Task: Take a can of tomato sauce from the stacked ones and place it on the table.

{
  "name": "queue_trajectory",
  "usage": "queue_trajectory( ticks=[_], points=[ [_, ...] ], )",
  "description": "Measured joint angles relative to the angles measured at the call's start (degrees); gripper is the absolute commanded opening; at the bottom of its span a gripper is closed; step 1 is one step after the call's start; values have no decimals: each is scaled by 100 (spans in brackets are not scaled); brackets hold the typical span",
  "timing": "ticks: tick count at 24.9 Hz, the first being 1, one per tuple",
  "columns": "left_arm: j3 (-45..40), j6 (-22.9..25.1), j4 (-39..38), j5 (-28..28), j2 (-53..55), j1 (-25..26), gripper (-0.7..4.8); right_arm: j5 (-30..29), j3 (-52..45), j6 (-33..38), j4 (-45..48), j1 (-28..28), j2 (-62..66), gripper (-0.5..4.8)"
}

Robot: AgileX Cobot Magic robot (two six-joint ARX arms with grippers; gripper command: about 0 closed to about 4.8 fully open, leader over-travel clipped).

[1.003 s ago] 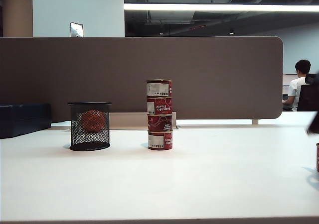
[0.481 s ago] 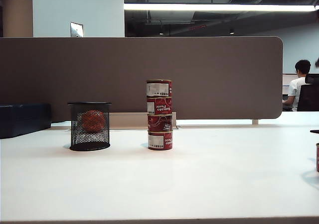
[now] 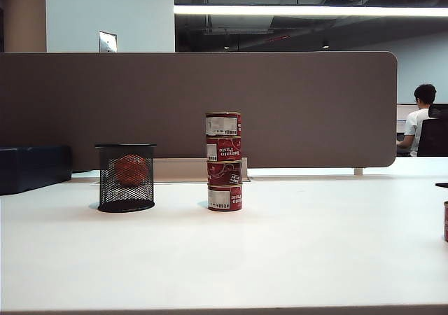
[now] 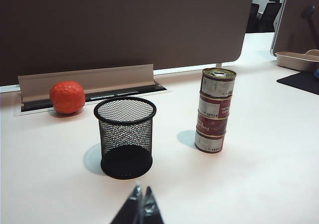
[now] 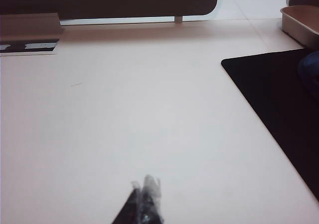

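Can set down at the counter's right edge, both pincers pressed together and empty.

We see the can of tomato sauce at mid-right of the exterior frame on the counter, the stacked ones at centre beside a mesh cup; left pincer and right pincer sit low-centre in their wrist views.

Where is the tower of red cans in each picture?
Exterior view: stacked ones stand mid-table, right of the black mesh cup.
Left wrist view: stacked ones right of the same cup.
Right wrist view: not in it.
Shared landmark: the mesh cup.
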Motion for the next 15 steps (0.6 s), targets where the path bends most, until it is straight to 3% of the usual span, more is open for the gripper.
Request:
queue_trajectory(
  ticks=[6,15],
  points=[
    [0,0,0,0,0,0,-6,-472,-262,-133,-216,-9,-555,-7],
    [0,-4,0,0,0,0,-6,-487,-929,68,-474,2,-1663,-7]
  ],
)
